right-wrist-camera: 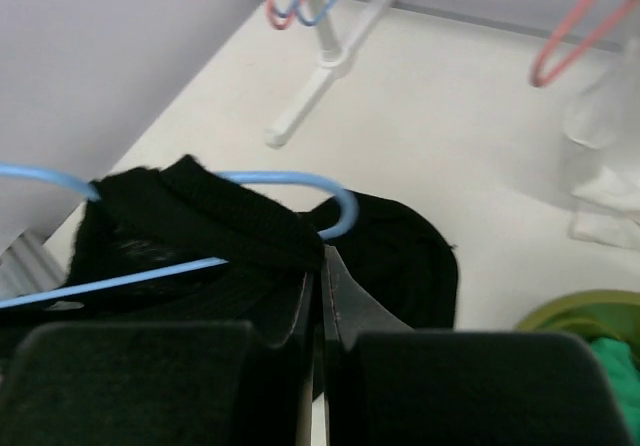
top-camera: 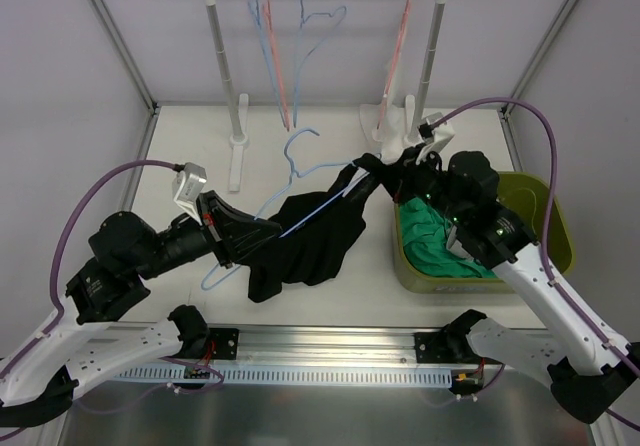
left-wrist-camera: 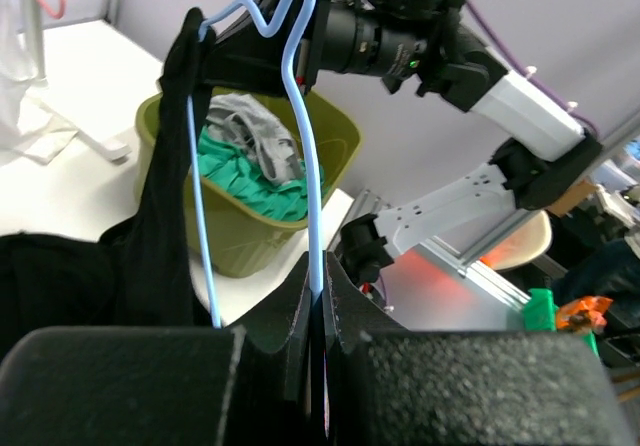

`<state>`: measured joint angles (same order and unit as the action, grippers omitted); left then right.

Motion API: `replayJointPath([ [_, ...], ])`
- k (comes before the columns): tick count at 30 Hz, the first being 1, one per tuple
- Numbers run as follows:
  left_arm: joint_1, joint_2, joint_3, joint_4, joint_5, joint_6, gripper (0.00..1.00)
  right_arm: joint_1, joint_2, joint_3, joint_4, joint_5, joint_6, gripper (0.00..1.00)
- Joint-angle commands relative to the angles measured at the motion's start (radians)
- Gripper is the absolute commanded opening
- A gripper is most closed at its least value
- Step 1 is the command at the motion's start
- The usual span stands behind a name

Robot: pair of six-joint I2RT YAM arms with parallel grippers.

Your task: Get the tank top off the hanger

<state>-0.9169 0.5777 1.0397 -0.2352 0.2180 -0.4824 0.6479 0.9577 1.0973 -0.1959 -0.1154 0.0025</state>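
Where the black tank top (top-camera: 310,241) bunches over the blue hanger (right-wrist-camera: 150,274) mid-table (top-camera: 190,136), the right gripper (right-wrist-camera: 322,256) pinches a strap, jaws closed, tips buried in cloth. The left gripper (left-wrist-camera: 318,266) clamps the hanger wire at 9 o'clock. Bare surface lies toward 12, and the green bin (top-camera: 555,226) crowds 3 o'clock.

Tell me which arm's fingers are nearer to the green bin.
Right. The right fingers pinch the tank top strap just left of the green bin; the left fingers grip the hanger farther left, across the tank top.
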Motion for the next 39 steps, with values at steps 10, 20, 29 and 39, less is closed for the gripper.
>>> replayJointPath([
  [10, -0.007, -0.004, 0.019, -0.058, -0.020, 0.042, 0.00, -0.234, 0.050, 0.068, -0.059, 0.062, 0.030, 0.00],
  [20, -0.007, 0.088, 0.132, -0.032, 0.113, 0.077, 0.00, -0.241, 0.110, 0.066, -0.068, -0.167, 0.059, 0.00],
  [29, -0.007, 0.183, 0.057, 0.596, 0.207, 0.197, 0.00, -0.176, -0.002, -0.077, 0.041, -0.456, 0.185, 0.00],
  [39, -0.013, 0.591, 0.014, 1.575, 0.262, 0.404, 0.00, 0.278, -0.053, -0.186, 0.095, -0.269, 0.183, 0.00],
])
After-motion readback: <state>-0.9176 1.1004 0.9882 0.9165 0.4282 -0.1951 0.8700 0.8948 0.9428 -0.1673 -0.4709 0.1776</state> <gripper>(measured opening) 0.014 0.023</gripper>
